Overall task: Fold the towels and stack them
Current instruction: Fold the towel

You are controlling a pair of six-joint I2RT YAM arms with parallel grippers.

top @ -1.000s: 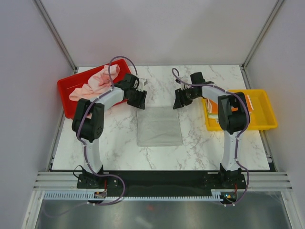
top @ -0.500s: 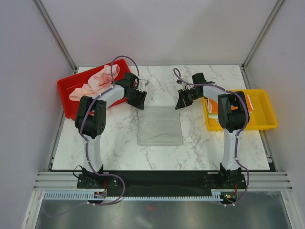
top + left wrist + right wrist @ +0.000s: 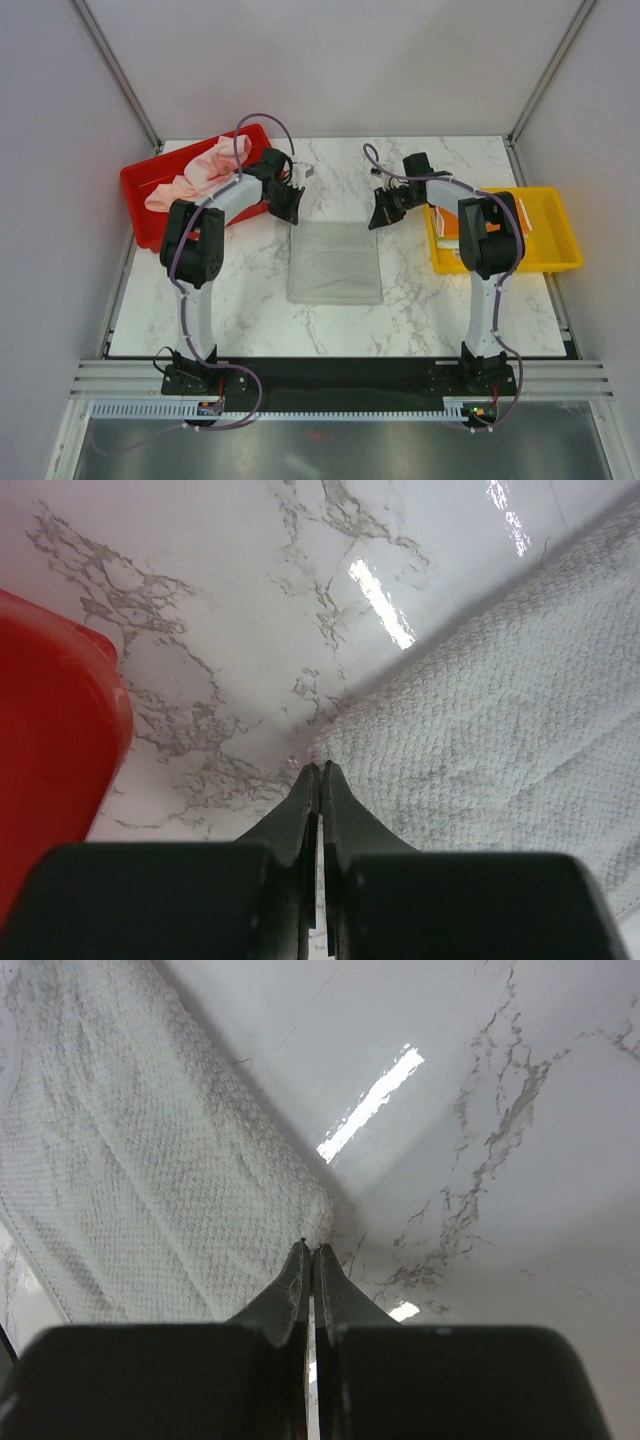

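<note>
A grey-white towel [image 3: 334, 263] lies flat in the middle of the marble table [image 3: 250, 290]. My left gripper [image 3: 293, 212] is down at its far left corner, and the left wrist view shows the jaws of the left gripper [image 3: 320, 768] shut, with the corner of the towel [image 3: 480, 730] pinched at their tips. My right gripper [image 3: 378, 218] is at the far right corner. Seen from the right wrist, the right gripper [image 3: 310, 1248] is shut the same way on the corner of the towel [image 3: 150, 1190]. Pink towels [image 3: 200, 172] lie bunched in the red tray [image 3: 140, 195].
The red tray [image 3: 50, 700] stands close to the left of my left gripper. A yellow tray [image 3: 555, 240] at the right edge holds a folded cloth with orange print [image 3: 445, 225]. Frame posts and walls enclose the table.
Both grippers were open a second ago and have shut at the towel's far corners. The left gripper has also moved a little right and down onto its corner.
</note>
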